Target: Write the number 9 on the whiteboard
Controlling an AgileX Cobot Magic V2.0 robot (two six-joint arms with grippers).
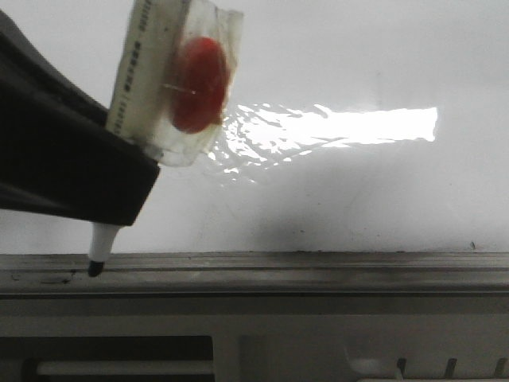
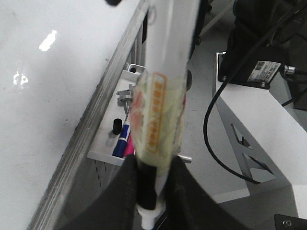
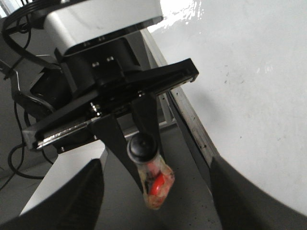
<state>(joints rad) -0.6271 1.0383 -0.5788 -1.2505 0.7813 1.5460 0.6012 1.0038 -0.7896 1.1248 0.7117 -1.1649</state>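
The whiteboard [image 1: 358, 199] is glossy white with a bright glare patch and a grey metal ledge [image 1: 318, 267] along its lower edge. No number 9 shows on it in any view. My left gripper [image 1: 119, 199] is shut on a white marker [image 1: 103, 239] wrapped in yellowed tape with a red patch [image 1: 199, 83]. The black tip [image 1: 95, 268] is at the ledge, at the board's lower left; contact cannot be told. In the left wrist view the gripper [image 2: 156, 187] clamps the marker [image 2: 168, 72] beside the board [image 2: 43, 96]. My right gripper [image 3: 156, 211] is open and empty, looking at the marker's end [image 3: 141, 146].
A small white tray [image 2: 103, 155] under the ledge [image 2: 96, 120] holds a blue marker [image 2: 121, 139] and a pink one. A black cable [image 2: 208, 139] and a white bracket stand [image 2: 259, 124] are beside it. A grey slotted frame [image 1: 278, 350] runs below the ledge.
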